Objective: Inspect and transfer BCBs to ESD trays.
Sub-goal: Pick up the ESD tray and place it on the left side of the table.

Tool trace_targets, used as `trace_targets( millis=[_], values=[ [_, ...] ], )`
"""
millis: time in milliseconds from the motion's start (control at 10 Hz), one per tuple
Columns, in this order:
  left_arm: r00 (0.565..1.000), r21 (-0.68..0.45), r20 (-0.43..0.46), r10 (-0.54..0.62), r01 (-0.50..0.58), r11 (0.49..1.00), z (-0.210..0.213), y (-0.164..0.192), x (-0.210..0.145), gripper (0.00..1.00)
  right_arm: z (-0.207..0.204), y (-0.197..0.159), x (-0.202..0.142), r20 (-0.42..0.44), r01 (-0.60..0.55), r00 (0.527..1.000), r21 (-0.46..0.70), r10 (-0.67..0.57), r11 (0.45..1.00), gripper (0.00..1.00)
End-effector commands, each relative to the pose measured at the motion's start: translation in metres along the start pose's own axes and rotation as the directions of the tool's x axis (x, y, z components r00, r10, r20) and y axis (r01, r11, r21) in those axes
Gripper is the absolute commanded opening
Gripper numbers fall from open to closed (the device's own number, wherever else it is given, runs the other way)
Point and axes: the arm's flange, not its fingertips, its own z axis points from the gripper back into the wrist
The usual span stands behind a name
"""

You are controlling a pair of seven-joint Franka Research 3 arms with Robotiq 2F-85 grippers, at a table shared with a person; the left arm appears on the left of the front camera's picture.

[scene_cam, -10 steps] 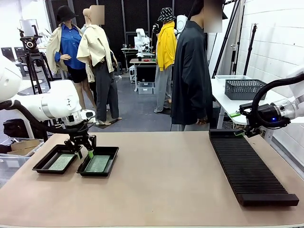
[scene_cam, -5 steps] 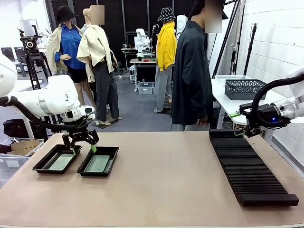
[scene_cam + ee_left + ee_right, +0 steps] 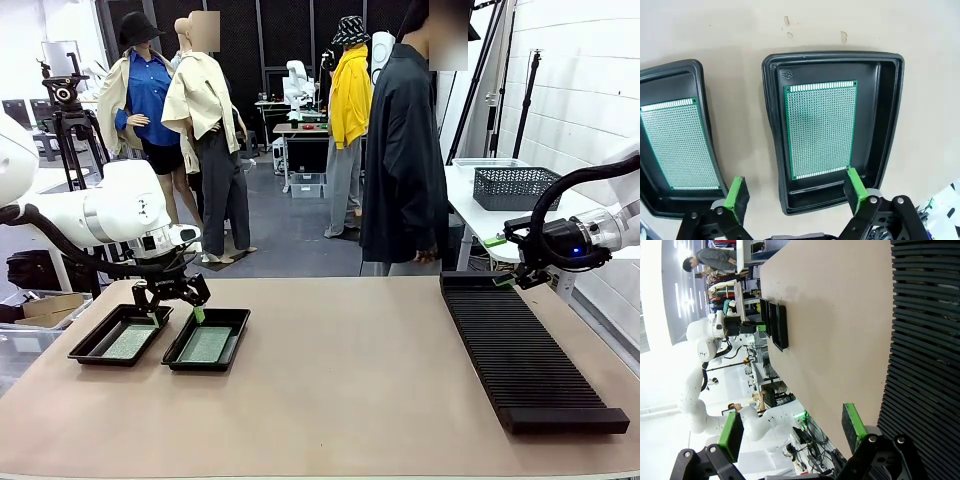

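Left end effector (image 3: 174, 303) higher above ESD trays (image 3: 232, 322).

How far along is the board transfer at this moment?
Done: each ESD tray holds one BCB lying flat. In hand: nothing; the left gripper hangs open above the trays, the right gripper open beside the slotted rack. Left: apparently nothing.

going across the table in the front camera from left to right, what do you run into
Left ESD tray holding a BCB → left gripper, open above the gap between the trays → right ESD tray holding a BCB → long black ribbed rack → right gripper, beyond the rack's far end.
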Motion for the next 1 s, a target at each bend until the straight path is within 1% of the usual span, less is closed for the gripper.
trace_targets(
  millis=[0,900],
  values=[
    [1.0,-0.001,0.002,-0.002,0.002,1.0,0.0009,0.0006,-0.0001,1.0,-0.0024,0.0028,-0.001,-0.001,0.008,1.0,-0.005,-0.008,1.0,1.0],
    [1.0,-0.001,0.002,-0.002,0.002,1.0,0.0009,0.0006,-0.0001,1.0,-0.0024,0.0028,-0.001,-0.001,0.008,1.0,-0.005,-0.008,1.0,1.0]
  ],
)
